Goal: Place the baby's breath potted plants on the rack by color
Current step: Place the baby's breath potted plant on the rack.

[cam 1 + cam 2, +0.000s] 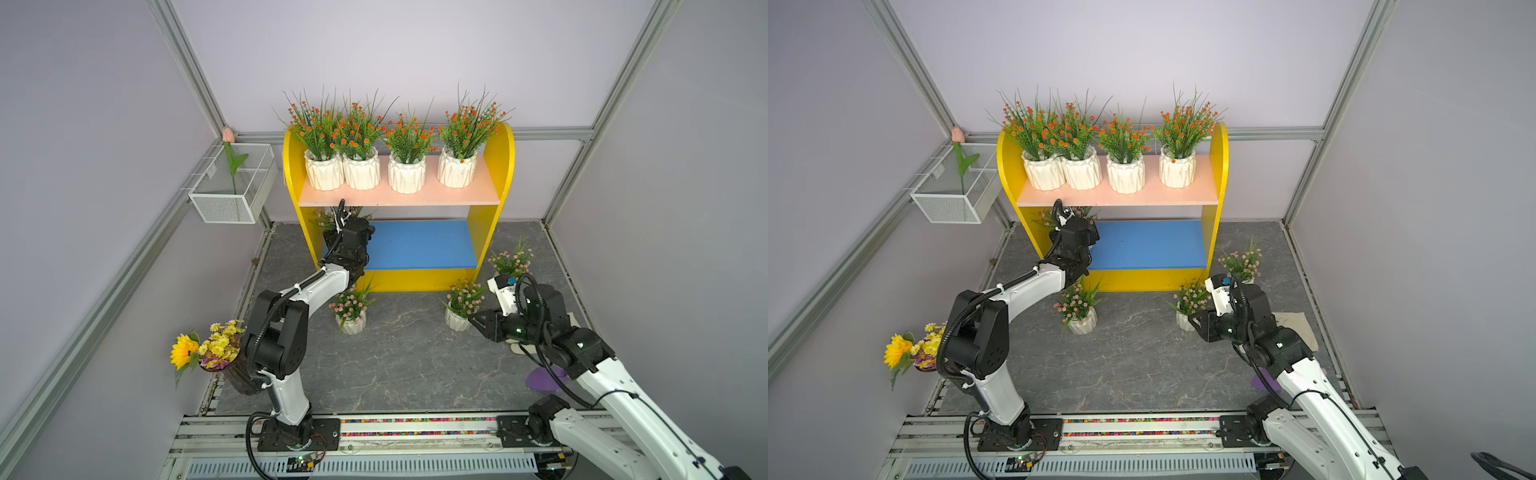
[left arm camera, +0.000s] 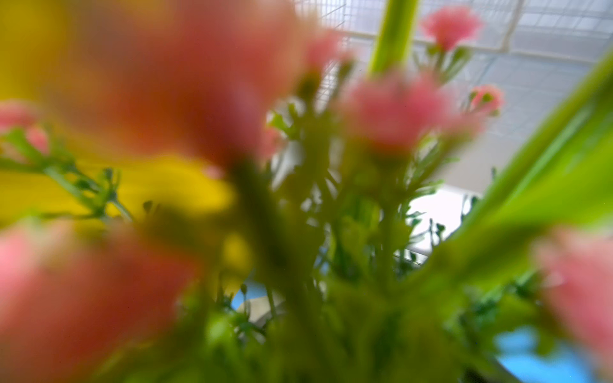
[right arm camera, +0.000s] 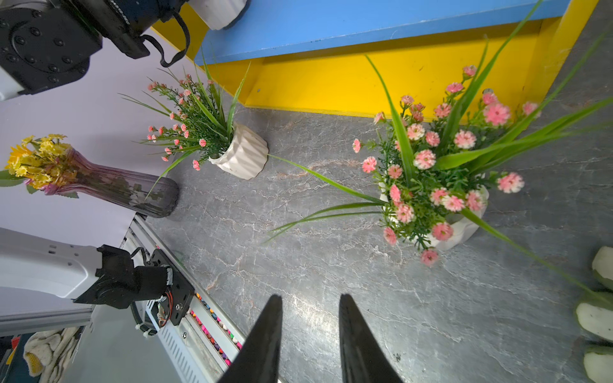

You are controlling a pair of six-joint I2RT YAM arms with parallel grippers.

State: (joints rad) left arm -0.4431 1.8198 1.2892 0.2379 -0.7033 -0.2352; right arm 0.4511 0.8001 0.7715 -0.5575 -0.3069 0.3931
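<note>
Left claw (image 1: 332, 235) at the pink plant (image 1: 326, 216), blue board (image 1: 424, 245), nine o'clock end: we cannot tell its grip. Right claw (image 3: 310, 301) open, empty. Seat it flat, leaving room.

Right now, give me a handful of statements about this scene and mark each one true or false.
1. Four orange-blossomed plants stand on the peach upper board. True.
2. On the right gripper, the jaws grip a pot. False: they stand open and empty.
3. Three pink-blossomed plants stand on the grey tabletop. True.
4. The tulip stem lies on the tabletop. False: it stands upright in the wire basket.
</note>
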